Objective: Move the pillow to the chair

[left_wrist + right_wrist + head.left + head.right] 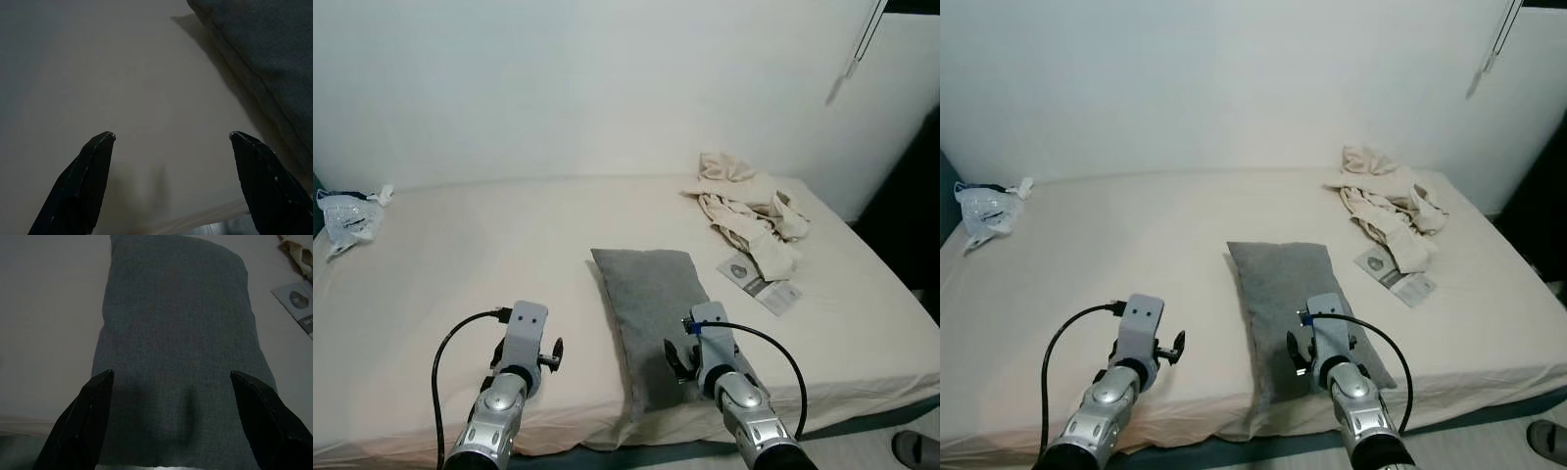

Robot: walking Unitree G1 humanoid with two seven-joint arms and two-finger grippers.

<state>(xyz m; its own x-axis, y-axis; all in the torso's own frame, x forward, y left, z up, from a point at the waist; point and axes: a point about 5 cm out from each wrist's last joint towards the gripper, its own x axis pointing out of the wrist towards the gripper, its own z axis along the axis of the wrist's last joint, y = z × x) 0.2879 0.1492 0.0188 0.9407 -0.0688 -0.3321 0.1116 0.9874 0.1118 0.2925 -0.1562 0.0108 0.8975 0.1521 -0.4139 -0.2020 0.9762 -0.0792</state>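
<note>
- you have not lifted anything yet: the grey pillow (654, 315) lies flat on the bed (460, 264), lengthwise toward the wall, its near end at the mattress edge in front of you.
- your right gripper (171, 377) hovers over the pillow's near end, fingers spread wide, though narrower than the pillow itself, with nothing between them.
- whether those fingers touch the fabric is hard to tell; the right wrist view shows a soft shadow on the cloth between them, but no pinch.
- your left gripper (171, 137) is also spread wide and empty, above bare sheet just beside the pillow's left edge.
- by my reading you are at the reach-and-grasp stage, so nearly the whole task is ahead: close on the pillow, lift it, carry it, set it down.
- no chair shows in front of you, so expect to turn or walk to find it once the pillow is held.
- well apart from the pillow: a heap of cream clothes (749, 211) and a leaflet (759, 282) to the right, a plastic bag (350, 217) at the far left. none of them block the grasp.
</note>
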